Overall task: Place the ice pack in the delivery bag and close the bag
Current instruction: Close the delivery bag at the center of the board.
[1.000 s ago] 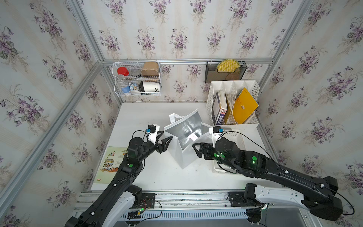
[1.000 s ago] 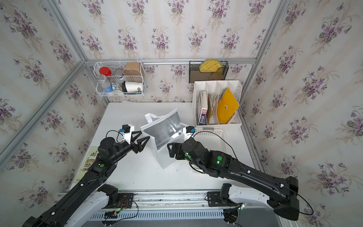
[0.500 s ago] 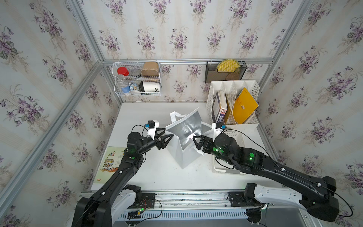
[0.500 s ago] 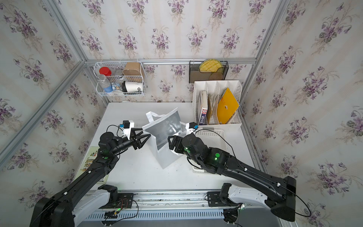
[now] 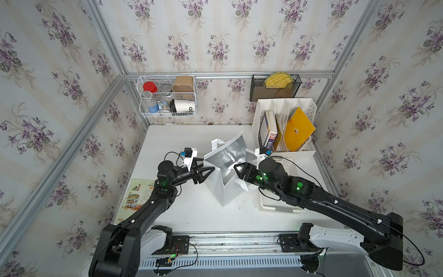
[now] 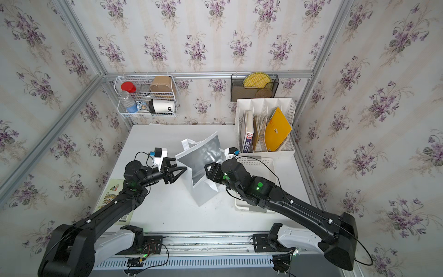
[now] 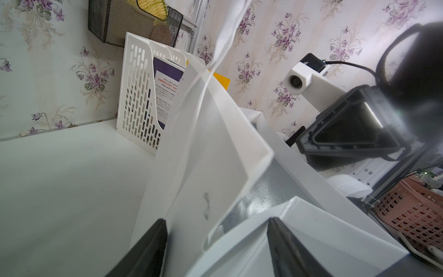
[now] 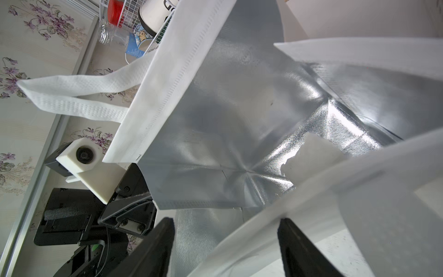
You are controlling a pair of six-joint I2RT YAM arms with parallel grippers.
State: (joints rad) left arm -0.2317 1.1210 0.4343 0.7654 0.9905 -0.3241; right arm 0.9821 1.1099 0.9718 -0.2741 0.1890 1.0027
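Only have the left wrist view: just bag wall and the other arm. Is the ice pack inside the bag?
Observer: Right wrist view looks into the delivery bag: what looks like the ice pack lies low on the foil lining; no label shows.
Operator: Right end effector closed on anything?
Observer: No. The right end effector sits at the bag's mouth, jaws apart, white bag fabric running between them.
Operator: Other loose items?
Observer: In both top views a printed leaflet lies flat on the table, partly under the left arm.
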